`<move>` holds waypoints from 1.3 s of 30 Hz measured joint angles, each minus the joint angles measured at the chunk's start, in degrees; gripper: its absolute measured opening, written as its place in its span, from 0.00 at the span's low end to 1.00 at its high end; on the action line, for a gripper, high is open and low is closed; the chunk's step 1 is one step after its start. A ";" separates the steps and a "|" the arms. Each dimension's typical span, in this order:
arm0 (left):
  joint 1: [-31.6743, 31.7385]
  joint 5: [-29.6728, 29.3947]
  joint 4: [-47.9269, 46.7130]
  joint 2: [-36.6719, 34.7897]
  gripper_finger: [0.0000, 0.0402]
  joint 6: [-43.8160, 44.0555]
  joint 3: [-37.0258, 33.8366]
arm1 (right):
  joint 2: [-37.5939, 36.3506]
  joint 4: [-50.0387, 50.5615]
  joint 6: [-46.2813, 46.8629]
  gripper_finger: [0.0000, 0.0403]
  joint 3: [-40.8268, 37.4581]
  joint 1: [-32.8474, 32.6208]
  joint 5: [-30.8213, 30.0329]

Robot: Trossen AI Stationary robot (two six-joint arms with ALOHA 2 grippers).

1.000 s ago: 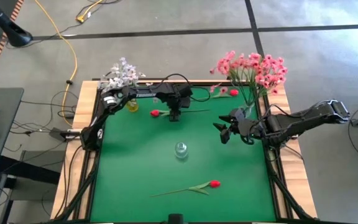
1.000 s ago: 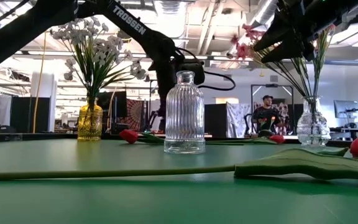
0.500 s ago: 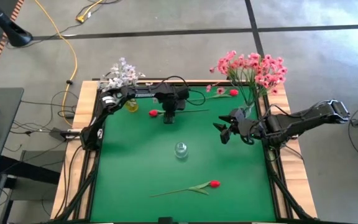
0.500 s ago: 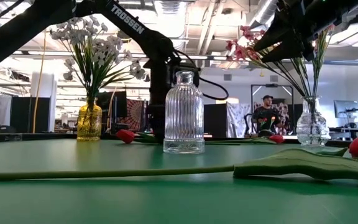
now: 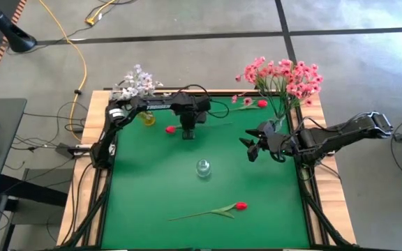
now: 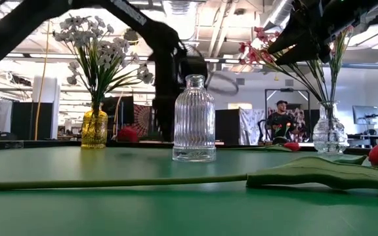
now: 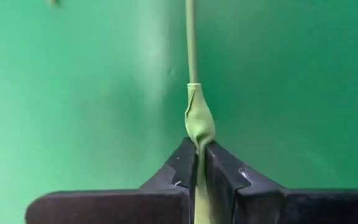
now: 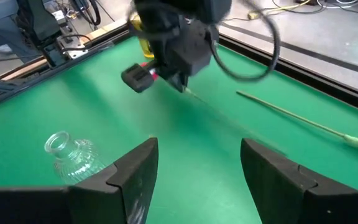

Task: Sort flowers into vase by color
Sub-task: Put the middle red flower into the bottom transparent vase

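From above, the left gripper (image 5: 186, 130) sat at the far side of the green table (image 5: 152, 195), pinching the stem of a red bud (image 5: 170, 129). The right gripper (image 5: 250, 148) hovered spread at the right.

At table height, a clear ribbed vase (image 6: 194, 119) stood centre, a yellow vase (image 6: 94, 128) left.

The left wrist camera showed the fingers (image 7: 182, 168) clamped on the green stem (image 7: 194, 118).

The right wrist camera showed spread fingers (image 8: 138, 171).

A red bud (image 5: 170, 129) on a long green stem (image 7: 191, 56) is pinched at its stem between the left gripper (image 5: 187, 132)'s closed jaws. Another red bud (image 5: 240, 206) with leaves lies flat well away from those jaws. White (image 5: 135, 82) and pink (image 5: 285, 75) sprays stand upright in vases.
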State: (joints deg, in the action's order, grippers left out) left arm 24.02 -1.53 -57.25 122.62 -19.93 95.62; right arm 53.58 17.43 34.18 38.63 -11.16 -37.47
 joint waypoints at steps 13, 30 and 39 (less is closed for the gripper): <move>-0.16 22.58 -4.04 -10.22 0.03 12.66 0.21 | 1.54 -14.53 -30.29 0.63 0.00 -1.29 6.64; -3.02 28.24 -14.10 -16.95 0.03 27.76 0.23 | 20.40 -23.20 -62.69 0.63 9.53 0.00 1.62; -6.97 28.74 -14.01 -17.37 0.03 31.81 0.27 | 31.05 -12.24 -62.74 0.63 18.26 3.03 2.85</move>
State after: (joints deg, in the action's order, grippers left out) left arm 17.05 27.21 -71.26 105.25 11.88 95.90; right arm 84.63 5.19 -28.56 56.89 -8.13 -34.62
